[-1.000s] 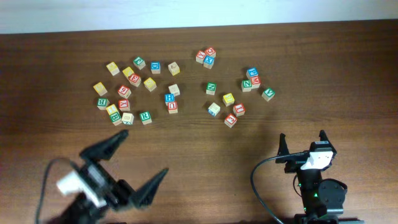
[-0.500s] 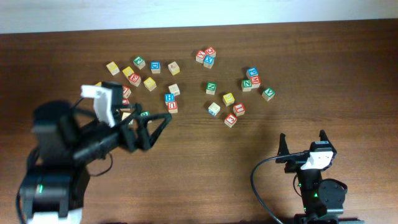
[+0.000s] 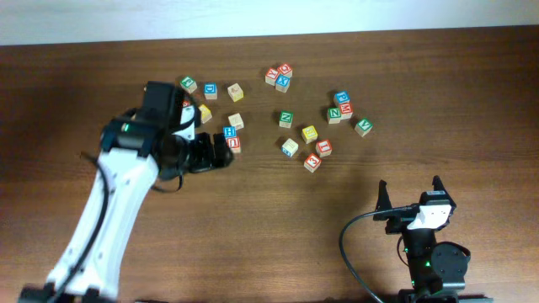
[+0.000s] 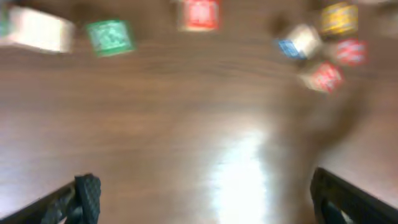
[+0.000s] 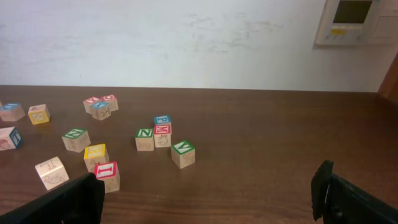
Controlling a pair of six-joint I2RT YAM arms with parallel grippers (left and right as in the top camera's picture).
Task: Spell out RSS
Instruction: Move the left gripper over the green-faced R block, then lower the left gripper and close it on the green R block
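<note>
The cubes lie scattered over the far half of the brown table [image 3: 278,227]. My left gripper [image 3: 221,153] hangs open over the left cluster, fingers pointing down, with nothing between them [image 4: 205,199]. The arm hides most of that cluster, and the green R cube is not visible there. A yellow-faced cube [image 3: 205,112] peeks out beside the wrist, and another [image 3: 309,133] [image 5: 96,151] lies in the middle group; their letters are too small to read. The blurred left wrist view shows a green cube [image 4: 110,36] ahead. My right gripper [image 3: 409,192] [image 5: 207,186] rests open at the near right.
Red- and blue-lettered cubes lie around: three at the back [image 3: 278,76], a group at the right [image 3: 341,108] [image 5: 161,132], a blue one [image 3: 229,132] and a red one [image 3: 234,144] just ahead of the left fingers. A black cable [image 3: 347,244] loops beside the right arm.
My left arm has swung up from the near left corner and now reaches over the left cluster of cubes, gripper still open. The right arm has not moved.
</note>
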